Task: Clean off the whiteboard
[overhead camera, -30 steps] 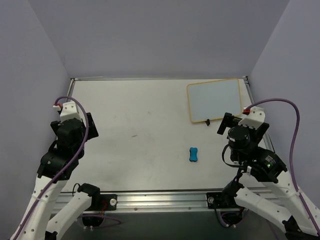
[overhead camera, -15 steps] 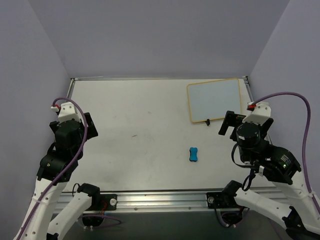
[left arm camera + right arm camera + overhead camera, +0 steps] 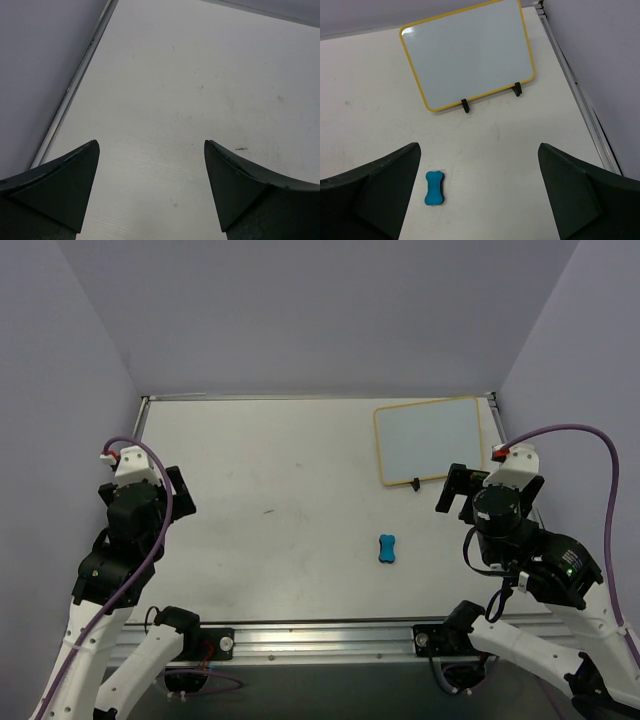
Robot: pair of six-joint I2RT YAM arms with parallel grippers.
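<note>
The whiteboard (image 3: 430,440), white with a yellow frame and two small black clips on its near edge, sits at the far right of the table. It also shows in the right wrist view (image 3: 470,50), with no writing visible. A blue bone-shaped eraser (image 3: 388,548) lies on the table nearer to me, also seen in the right wrist view (image 3: 434,188), just inside the left finger. My right gripper (image 3: 455,488) is open and empty above the table, between the board and the eraser; the right wrist view (image 3: 479,145) shows its jaws wide apart. My left gripper (image 3: 178,492) is open and empty over the left side, as the left wrist view (image 3: 150,142) shows.
The white tabletop (image 3: 280,490) has a metal rail along its left edge (image 3: 75,85) and right edge (image 3: 575,95). Purple-grey walls (image 3: 320,310) stand on three sides. A few small dark marks (image 3: 241,148) dot the table.
My right arm has shifted a little to the right and up. My left arm has barely moved. The board and eraser have not moved.
</note>
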